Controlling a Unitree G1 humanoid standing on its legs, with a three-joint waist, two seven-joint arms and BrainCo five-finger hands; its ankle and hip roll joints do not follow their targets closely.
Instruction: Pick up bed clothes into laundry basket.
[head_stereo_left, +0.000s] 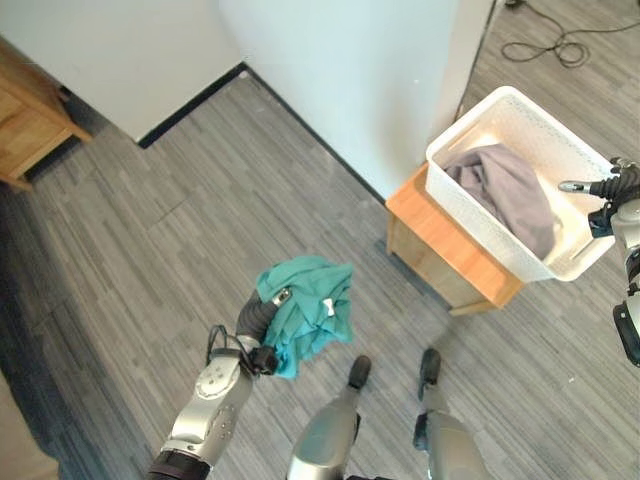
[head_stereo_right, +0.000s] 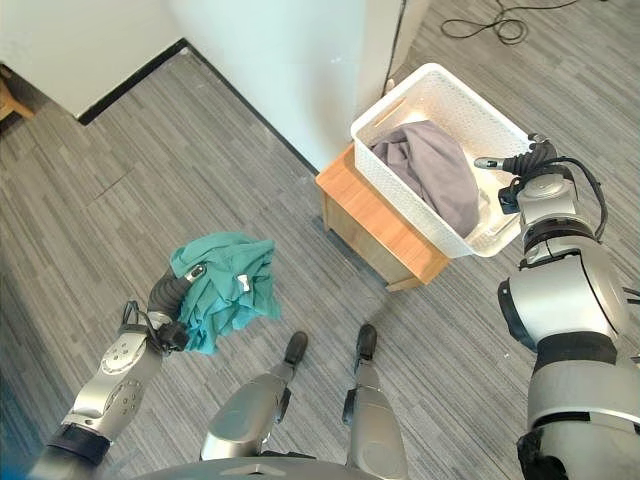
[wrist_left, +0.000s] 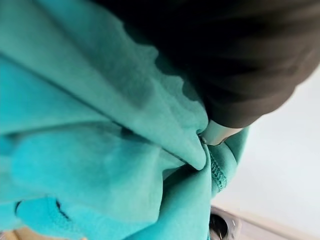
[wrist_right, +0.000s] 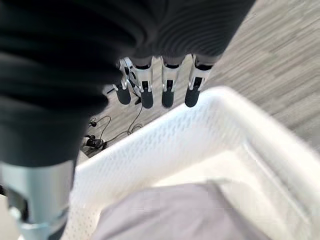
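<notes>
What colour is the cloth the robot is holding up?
Teal green; the cloth in the left hand shows best in the left eye view.

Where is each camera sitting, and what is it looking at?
Left eye view: on the head, looking down at the floor; the left hand grips a teal garment.
Right eye view: beside it, same scene; the right hand hovers open over the white basket on a wooden stool.
Left wrist view: on the left wrist, pressed close against the teal cloth.
Right wrist view: on the right wrist, looking past straight fingers into the basket.
Shared: both eyes and the right wrist show the grey garment in the basket.
</notes>
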